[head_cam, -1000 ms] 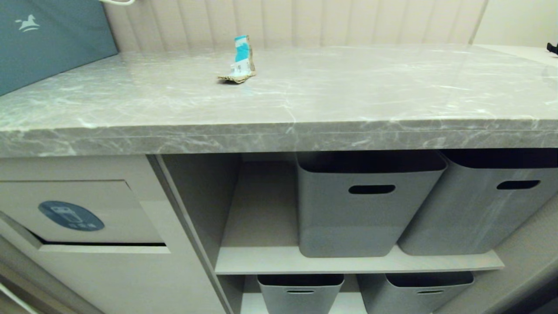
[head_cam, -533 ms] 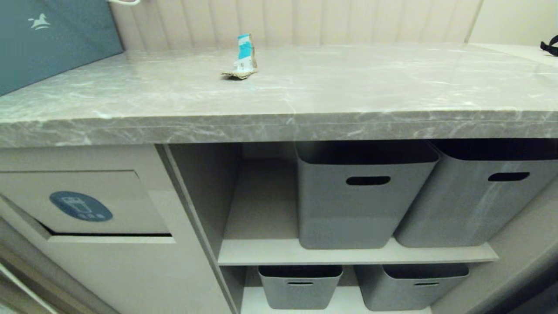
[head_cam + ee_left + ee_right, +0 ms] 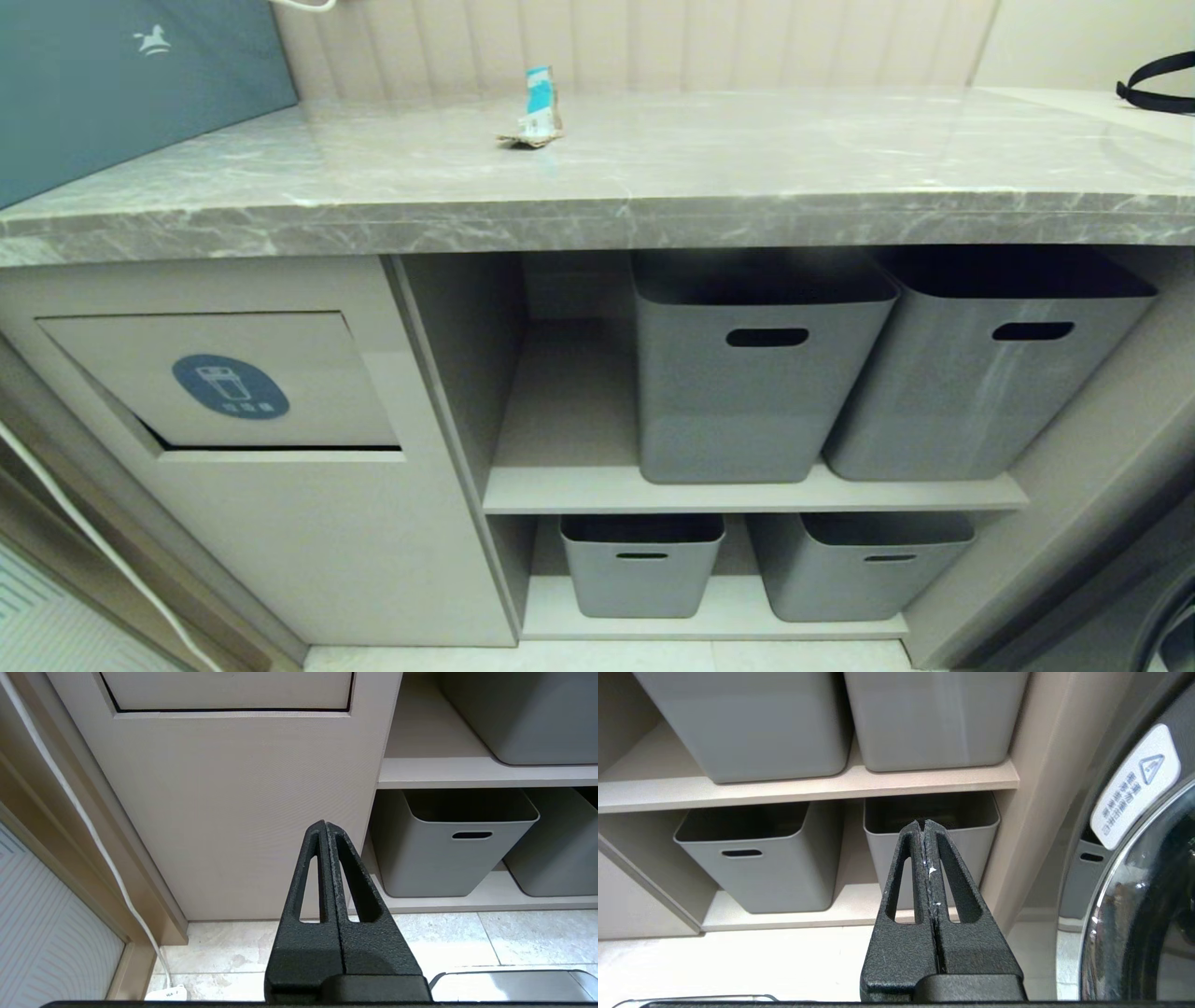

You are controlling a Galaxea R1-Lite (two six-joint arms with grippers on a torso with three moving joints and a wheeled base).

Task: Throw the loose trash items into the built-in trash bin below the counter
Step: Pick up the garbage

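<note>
One teal-and-white carton scrap (image 3: pixel 536 109) stands folded on the grey marble counter (image 3: pixel 653 168), far back near the wall. The built-in trash bin (image 3: pixel 224 383) is the beige flap with a blue oval sticker, low at the left under the counter; its lower edge (image 3: pixel 224 700) shows in the left wrist view. My left gripper (image 3: pixel 325 826) is shut and empty, low in front of the beige cabinet panel below the flap. Over at the lower grey baskets, the right gripper (image 3: pixel 923 823) hangs shut and empty. Neither arm shows in the head view.
Grey plastic baskets (image 3: pixel 761 373) fill two open shelves right of the bin. A teal box (image 3: pixel 121 84) leans at the counter's back left. A black strap (image 3: pixel 1153 79) lies at the far right. A washing machine door (image 3: pixel 1148 882) is to the right, a white cable (image 3: pixel 93 835) to the left.
The whole head view has shifted: counter, scrap and shelves sit higher and smaller, and the floor has come into view and the lower baskets now show in full. The scrap lies where it was on the counter.
</note>
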